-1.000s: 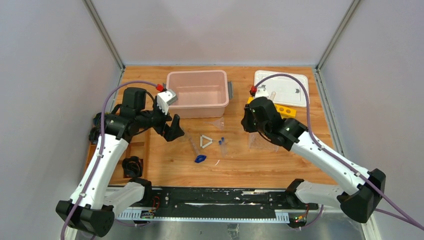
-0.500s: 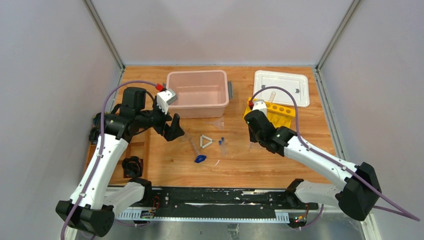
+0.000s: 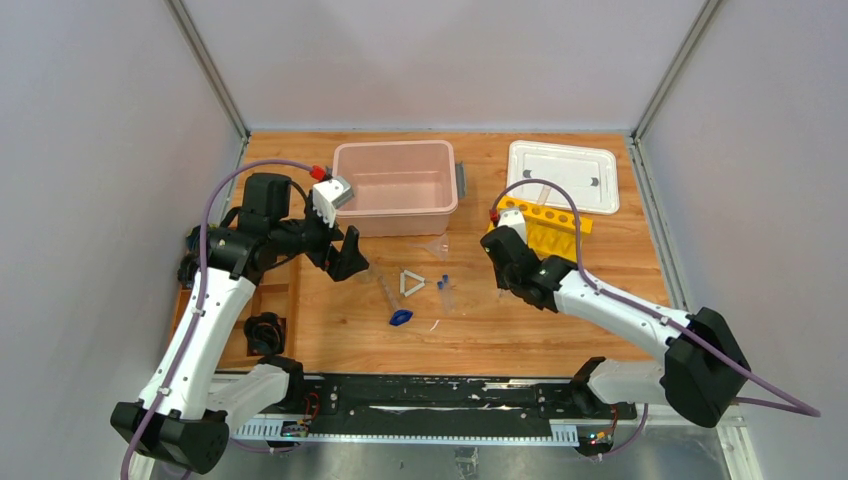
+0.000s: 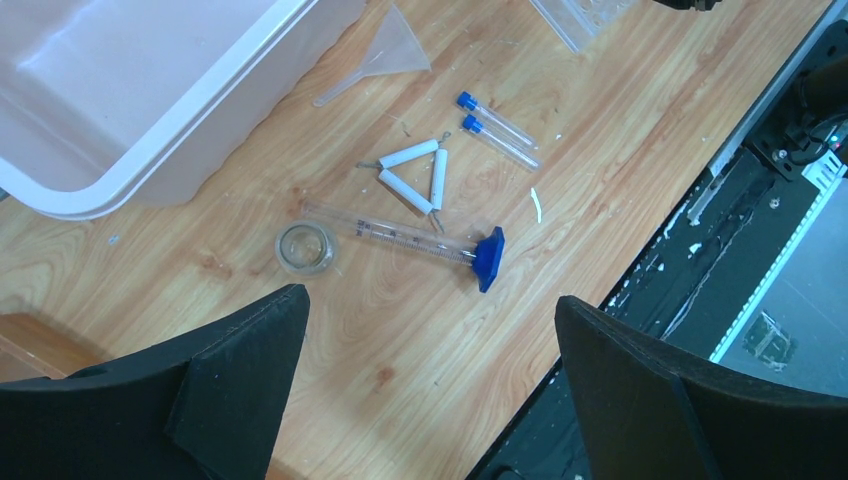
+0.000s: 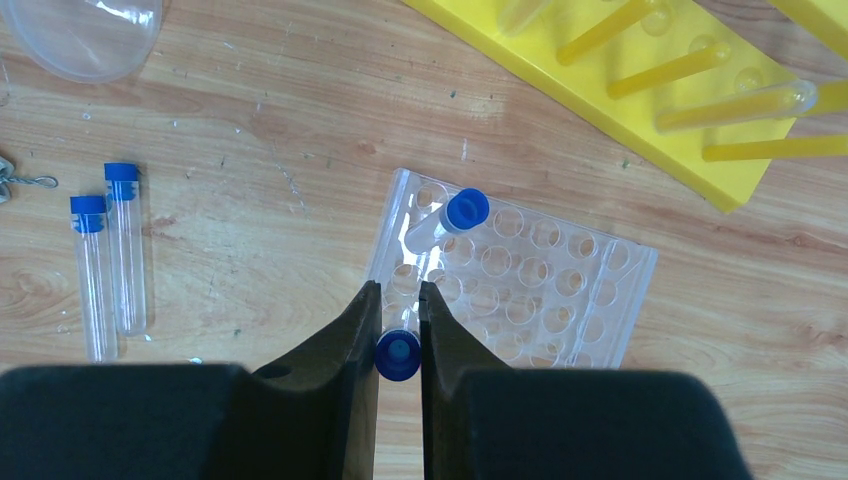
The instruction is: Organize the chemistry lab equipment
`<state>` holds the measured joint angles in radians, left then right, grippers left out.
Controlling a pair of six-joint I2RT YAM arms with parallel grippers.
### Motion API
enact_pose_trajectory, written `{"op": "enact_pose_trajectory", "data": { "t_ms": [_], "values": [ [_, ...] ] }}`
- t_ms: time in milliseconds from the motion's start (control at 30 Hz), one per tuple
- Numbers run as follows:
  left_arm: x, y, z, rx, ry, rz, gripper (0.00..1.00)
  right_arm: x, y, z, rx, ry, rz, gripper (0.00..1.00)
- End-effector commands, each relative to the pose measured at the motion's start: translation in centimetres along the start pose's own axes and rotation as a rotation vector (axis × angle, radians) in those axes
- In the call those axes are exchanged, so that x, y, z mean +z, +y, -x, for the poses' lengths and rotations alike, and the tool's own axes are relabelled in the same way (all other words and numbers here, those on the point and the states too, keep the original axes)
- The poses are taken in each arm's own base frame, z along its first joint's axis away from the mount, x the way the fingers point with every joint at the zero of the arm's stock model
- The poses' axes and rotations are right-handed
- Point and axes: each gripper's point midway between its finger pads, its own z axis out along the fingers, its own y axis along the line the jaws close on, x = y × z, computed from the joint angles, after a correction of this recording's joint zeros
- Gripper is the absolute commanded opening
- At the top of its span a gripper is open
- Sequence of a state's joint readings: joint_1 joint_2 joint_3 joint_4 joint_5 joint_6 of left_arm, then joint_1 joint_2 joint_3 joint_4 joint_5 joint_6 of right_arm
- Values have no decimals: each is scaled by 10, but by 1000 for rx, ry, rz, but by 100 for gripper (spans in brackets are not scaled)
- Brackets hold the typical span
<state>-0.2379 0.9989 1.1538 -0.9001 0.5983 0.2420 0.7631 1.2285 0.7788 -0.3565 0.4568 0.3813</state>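
Tube with a blue cap (image 5: 398, 355): it is pinched tight between the two fingers of the right gripper (image 5: 399, 300), right over the edge of the clear rack (image 5: 560, 300). A second tube (image 5: 452, 216) leans in that rack. Two loose tubes (image 5: 108, 255) lie flat on the table (image 5: 250, 150) nearby. The left gripper (image 4: 430, 390) has its fingers spread wide, holding nothing, near the white triangle (image 4: 415, 175).

The right pincer (image 5: 399, 318) clamps a blue-capped tube (image 5: 398, 356) at the clear rack's (image 5: 540, 290) near edge. A second tube (image 5: 452, 218) leans in that rack just ahead. Two loose tubes (image 5: 108, 255) lie on the desk (image 5: 250, 150) to its left, and the yellow rack (image 5: 600, 100) sits ahead-right.
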Motion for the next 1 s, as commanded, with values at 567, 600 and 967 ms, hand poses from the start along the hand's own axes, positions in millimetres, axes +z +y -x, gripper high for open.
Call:
{"op": "enact_pose_trajectory", "data": {
  "t_ms": [567,600,967],
  "values": [
    [-2,5,7,-23,-6,36,100,12,-12,-18,108,-60,13,0],
    [-2,5,7,-21,-7,35,100,12,-13,-18,111,-60,9,0],
    [-7,6,9,-1,-18,58,100,21,-20,-26,113,-58,-37,0]
  ]
}}
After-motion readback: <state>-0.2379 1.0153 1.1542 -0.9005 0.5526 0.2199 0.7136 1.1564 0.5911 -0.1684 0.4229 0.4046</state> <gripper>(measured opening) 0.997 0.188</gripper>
